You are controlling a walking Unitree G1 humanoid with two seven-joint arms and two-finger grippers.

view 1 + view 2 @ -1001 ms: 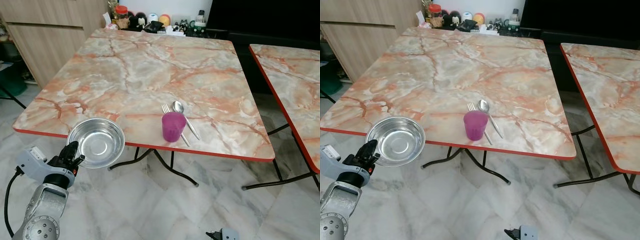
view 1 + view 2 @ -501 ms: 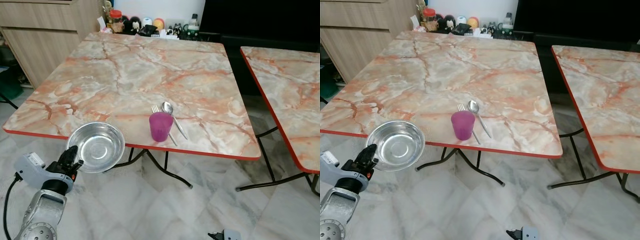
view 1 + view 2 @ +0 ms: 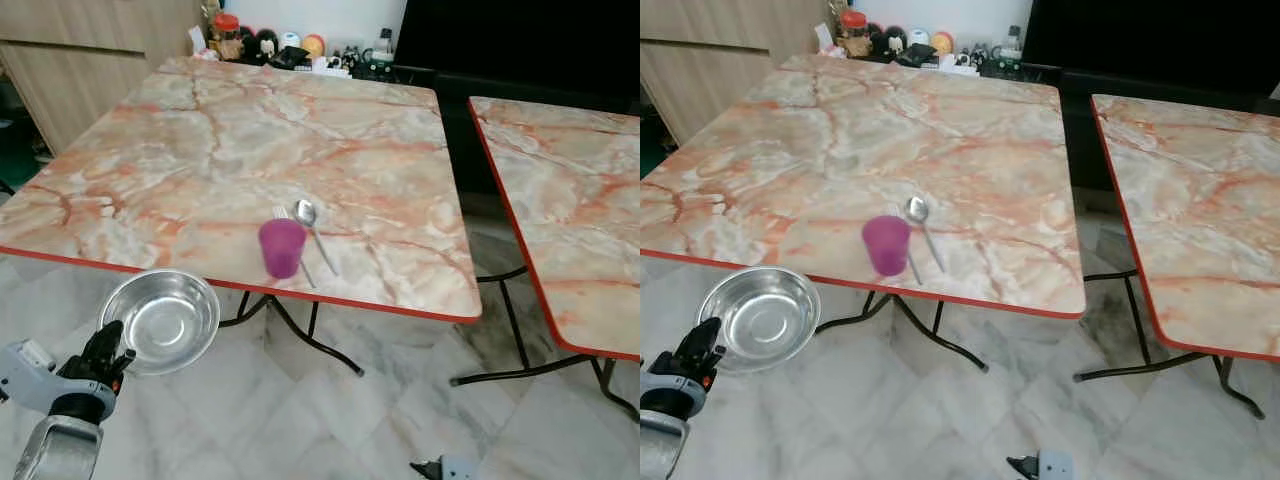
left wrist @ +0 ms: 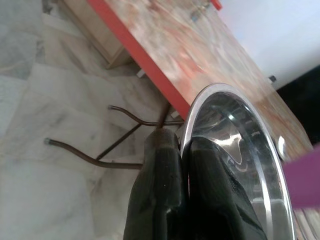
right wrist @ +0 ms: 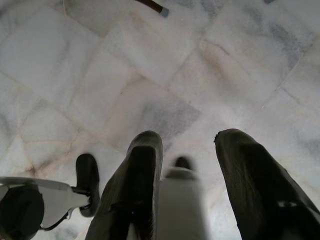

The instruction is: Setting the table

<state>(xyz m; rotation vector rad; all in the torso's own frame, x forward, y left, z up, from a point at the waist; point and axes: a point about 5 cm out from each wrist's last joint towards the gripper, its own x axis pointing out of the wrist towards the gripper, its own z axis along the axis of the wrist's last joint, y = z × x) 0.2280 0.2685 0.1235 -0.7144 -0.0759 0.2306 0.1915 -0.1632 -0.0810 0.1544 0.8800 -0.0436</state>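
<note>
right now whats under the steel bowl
Bare marble floor. The bowl hangs off the table, pinched at its rim by the left gripper. The patch of floor straight beneath it is hidden by the bowl.

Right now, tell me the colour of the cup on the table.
The cup is purple, clearest in the left eye view.

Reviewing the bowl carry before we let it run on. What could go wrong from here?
1. The left claw pinches only the rim of the steel bowl, held over the floor short of the table; it could tip or slip.
2. The red table edge lies between bowl and tabletop; a low approach may clip it.
3. The purple cup, fork and spoon sit near that edge and could be knocked.
</note>
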